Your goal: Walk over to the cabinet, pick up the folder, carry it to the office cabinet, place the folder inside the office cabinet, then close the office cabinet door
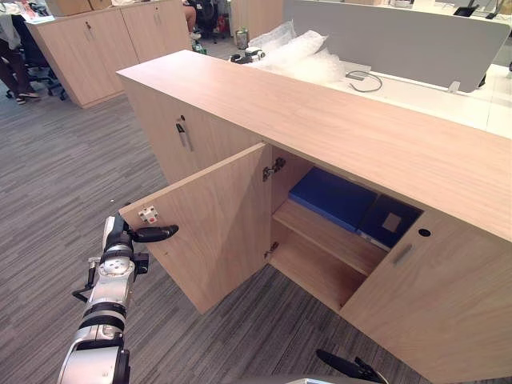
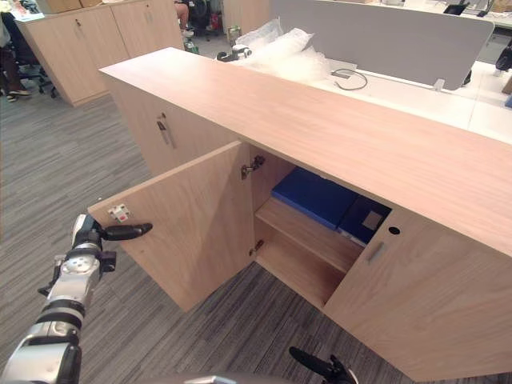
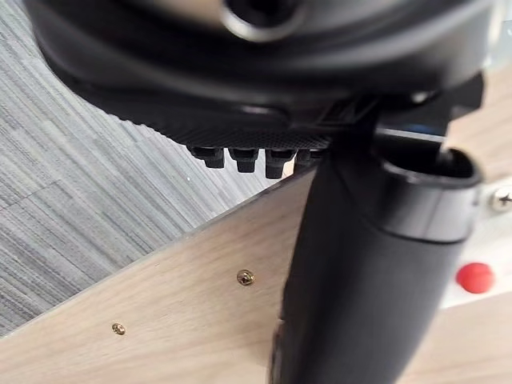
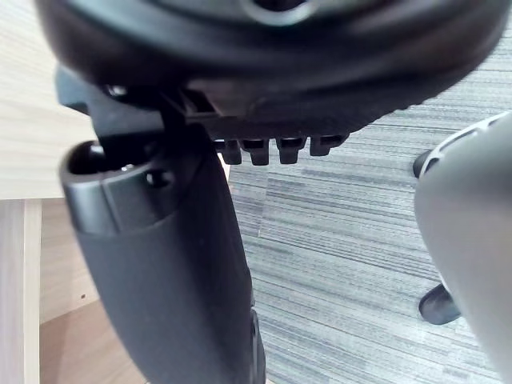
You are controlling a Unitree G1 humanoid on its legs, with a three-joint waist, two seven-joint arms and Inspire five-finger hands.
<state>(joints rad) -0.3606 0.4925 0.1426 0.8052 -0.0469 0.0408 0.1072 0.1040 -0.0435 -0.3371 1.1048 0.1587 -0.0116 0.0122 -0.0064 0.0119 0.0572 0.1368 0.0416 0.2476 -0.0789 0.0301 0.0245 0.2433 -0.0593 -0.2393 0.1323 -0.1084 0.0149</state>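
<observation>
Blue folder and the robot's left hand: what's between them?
The open cabinet door: the left hand is at its outer edge, the blue folder on the shelf inside, as the left eye view shows.

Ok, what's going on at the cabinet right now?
The blue folder already lies on the shelf inside the office cabinet, and the door stands wide open. The left robot hand is at the door's free edge, by its top corner, so closing looks like the step in progress. The right robot hand hangs low over the carpet, holding nothing.
</observation>
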